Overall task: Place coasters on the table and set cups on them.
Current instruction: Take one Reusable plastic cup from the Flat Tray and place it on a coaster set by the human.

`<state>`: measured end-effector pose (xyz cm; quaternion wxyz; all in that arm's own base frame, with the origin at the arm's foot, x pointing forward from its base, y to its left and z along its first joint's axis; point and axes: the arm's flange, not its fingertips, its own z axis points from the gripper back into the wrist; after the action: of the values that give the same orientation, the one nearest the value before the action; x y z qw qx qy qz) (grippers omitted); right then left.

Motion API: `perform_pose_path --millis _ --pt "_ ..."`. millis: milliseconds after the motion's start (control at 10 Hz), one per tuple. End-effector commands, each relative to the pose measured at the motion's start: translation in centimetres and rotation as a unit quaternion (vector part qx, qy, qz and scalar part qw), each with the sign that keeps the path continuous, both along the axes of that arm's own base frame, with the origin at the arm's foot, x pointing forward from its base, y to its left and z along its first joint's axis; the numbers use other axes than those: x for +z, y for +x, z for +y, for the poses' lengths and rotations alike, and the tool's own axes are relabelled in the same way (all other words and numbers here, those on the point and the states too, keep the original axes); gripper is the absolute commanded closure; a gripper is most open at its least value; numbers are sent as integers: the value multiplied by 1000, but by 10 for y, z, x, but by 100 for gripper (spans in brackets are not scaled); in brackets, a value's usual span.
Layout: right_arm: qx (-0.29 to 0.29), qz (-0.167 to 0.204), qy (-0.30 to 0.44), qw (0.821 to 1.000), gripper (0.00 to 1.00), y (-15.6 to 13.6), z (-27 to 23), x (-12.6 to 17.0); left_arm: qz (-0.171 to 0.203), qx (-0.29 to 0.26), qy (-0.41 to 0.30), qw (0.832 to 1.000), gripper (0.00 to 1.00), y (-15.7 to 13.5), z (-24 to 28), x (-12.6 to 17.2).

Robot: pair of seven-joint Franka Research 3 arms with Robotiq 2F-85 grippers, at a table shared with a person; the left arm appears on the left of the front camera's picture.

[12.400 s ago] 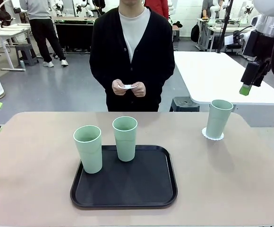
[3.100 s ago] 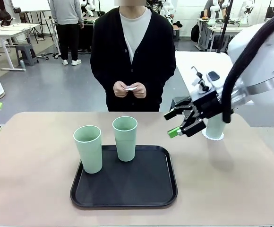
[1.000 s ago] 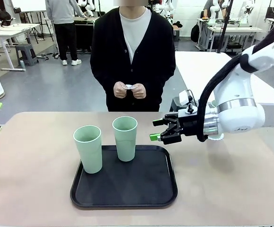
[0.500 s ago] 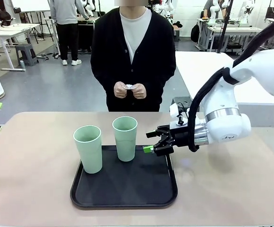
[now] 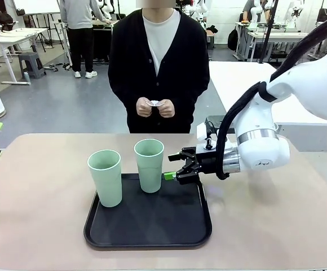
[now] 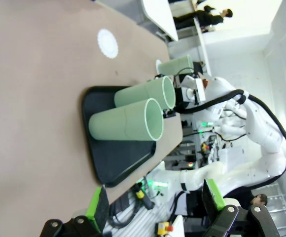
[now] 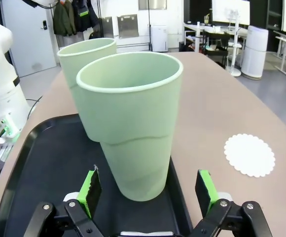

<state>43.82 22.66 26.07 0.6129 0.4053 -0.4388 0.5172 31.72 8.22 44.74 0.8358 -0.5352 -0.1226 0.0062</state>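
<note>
Our right end effector (image 5: pixel 173 167) is released, spread wide, just short of the cup (image 5: pixel 149 164) at the rear of the tray (image 5: pixel 152 231). We reckon it's light, stiff, slick plastic, so we'd grab mid-wall with a gentle squeeze. A spare coaster (image 7: pixel 249 154) lies on the surface (image 5: pixel 39 197) beside the tray.

From the right wrist, the farther cup (image 7: pixel 84 57) on the tray (image 7: pixel 44 163) is mostly hidden behind the nearer cup (image 7: pixel 130 128), and the tray's near edge runs off the picture's bottom. Beyond the tray in the front view, the person's hands (image 5: pixel 164 107) pinch a white scrap (image 5: pixel 154 103) too small to identify, perhaps a coaster.
</note>
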Motion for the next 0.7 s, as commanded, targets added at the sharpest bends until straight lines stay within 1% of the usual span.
perform_pose_path --millis 0,300,600 --pt "-4 -15 16 1000 0 6 15 -12 -4 0 -5 1000 0 0 1 0" --pt "3 -2 14 1000 0 4 18 -15 -4 0 -5 1000 0 0 1 0" --pt "4 -2 16 1000 0 5 19 -14 -4 0 -5 1000 0 0 1 0"
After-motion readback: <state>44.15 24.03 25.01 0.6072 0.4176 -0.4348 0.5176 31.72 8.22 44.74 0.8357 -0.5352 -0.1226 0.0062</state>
